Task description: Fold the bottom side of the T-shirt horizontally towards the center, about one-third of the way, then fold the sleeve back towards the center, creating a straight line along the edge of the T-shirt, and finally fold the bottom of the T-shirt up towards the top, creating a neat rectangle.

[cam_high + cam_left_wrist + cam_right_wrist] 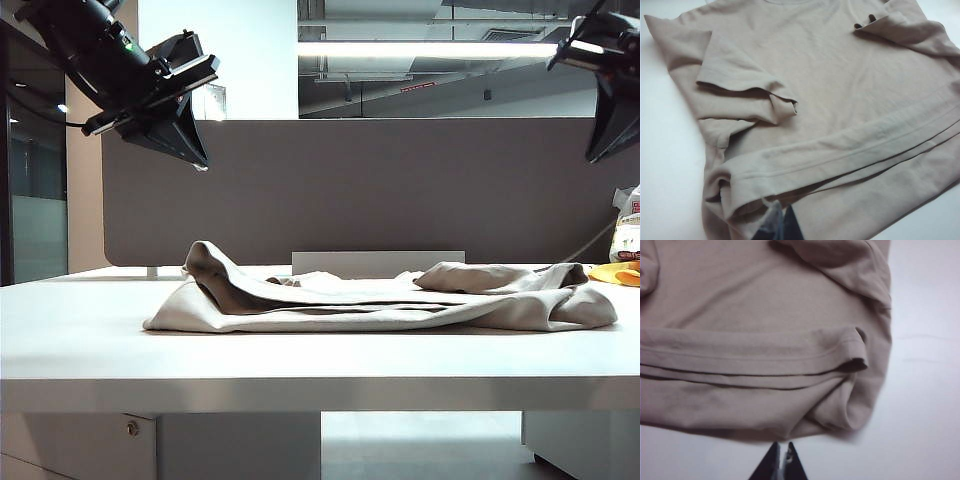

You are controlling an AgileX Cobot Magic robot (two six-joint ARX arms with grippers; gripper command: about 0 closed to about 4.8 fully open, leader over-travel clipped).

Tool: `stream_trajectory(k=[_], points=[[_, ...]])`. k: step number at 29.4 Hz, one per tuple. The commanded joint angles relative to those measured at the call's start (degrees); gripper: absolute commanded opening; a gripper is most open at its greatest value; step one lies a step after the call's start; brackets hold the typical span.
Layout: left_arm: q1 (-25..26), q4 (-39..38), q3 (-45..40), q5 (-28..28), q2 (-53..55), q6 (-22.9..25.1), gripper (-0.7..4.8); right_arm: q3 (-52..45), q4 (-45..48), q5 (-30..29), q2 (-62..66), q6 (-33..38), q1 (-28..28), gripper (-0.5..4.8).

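Note:
The beige T-shirt [380, 305] lies folded in a low pile across the white table [80, 330]. Its bottom hem [850, 155], with a double row of stitching, is folded up over the body as a long band [750, 352]. One short sleeve [740, 75] is turned in over the chest, and the other sleeve [850, 260] also lies on the body. My left gripper [200, 160] hangs high above the shirt's left end, shut and empty [781, 212]. My right gripper [600, 155] is raised over the right end, shut with nothing in it [782, 445].
A grey divider panel [400, 190] stands behind the table. A yellow object [615, 272] and a printed bag [628, 230] sit at the far right, close to the shirt's end. A low white box [378, 262] stands behind the shirt.

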Motion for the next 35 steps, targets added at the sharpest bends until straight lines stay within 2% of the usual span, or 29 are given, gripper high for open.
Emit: stream_trajectory(k=[1, 5, 8, 10, 11, 13, 14, 18, 20, 22, 24, 25, 27, 30, 35], points=[[0.0, 3.3, -3.93, 0.13, -0.39, -0.17, -0.06, -2.51, 5.6, -0.96, -0.2, 0.2, -0.83, 0.21], [0.0, 8.96, -11.58, 0.31, -0.37, -1.73, -0.06, -4.33, 7.39, -2.34, 1.29, 0.2, -4.13, 0.21], [0.0, 9.99, -14.21, 0.28, -0.37, -1.68, -0.05, -4.33, 6.95, -4.83, 3.72, 0.22, -6.14, 0.22], [0.0, 10.27, -15.04, 0.31, -0.37, -1.68, -0.02, -4.33, 6.64, -4.85, 5.53, 0.17, -6.45, 0.61], [0.04, 9.79, -15.17, 0.17, -0.37, -1.66, 0.35, -4.33, 6.67, -4.85, 6.78, 0.17, -6.45, 1.02], [0.04, 9.2, -15.17, 0.11, -0.37, -1.7, 1.11, -4.33, 6.67, -4.9, 8.41, 0.17, -6.45, 1.22], [0.04, 8.96, -15.19, 0.11, -0.37, -1.68, 1.23, -4.33, 6.64, -4.9, 8.92, 0.15, -6.45, 1.22], [0.04, 8.52, -15.67, 0.11, -0.31, -1.7, 1.25, -4.31, 7.23, -5.11, 10.93, -0.07, -6.45, 1.24], [0.02, 8.55, -16.72, 0.09, -0.24, -1.68, 1.27, -4.31, 7.21, -5.09, 11.8, -0.07, -6.45, 1.68], [0.02, 9.9, -18.45, -0.11, -0.24, -1.7, 1.44, -4.31, 7.19, -5.2, 12.72, -0.07, -6.45, 1.82], [0.02, 10.58, -19.45, -2.03, -0.22, -2.19, 1.68, -4.31, 7.52, -5.79, 13.42, -0.24, -6.45, 1.82], [0.02, 11.1, -19.5, -2.8, -0.11, -2.23, 2.16, -4.28, 8.02, -5.97, 13.79, -0.24, -6.45, 1.82], [0.02, 12.02, -19.47, -3.61, 0.33, -2.82, 2.57, -4.28, 8.57, -5.97, 14.36, -0.24, -6.43, 1.84], [0.02, 12.39, -19.45, -3.43, 2.25, -4.9, 2.57, -4.28, 8.83, -5.97, 15.26, -0.22, -6.43, 2.12], [-0.02, 12.41, -19.45, -1.05, 5.51, -6.64, 2.56, -4.26, 9.09, -6.16, 17.33, -0.24, -6.43, 2.13]])
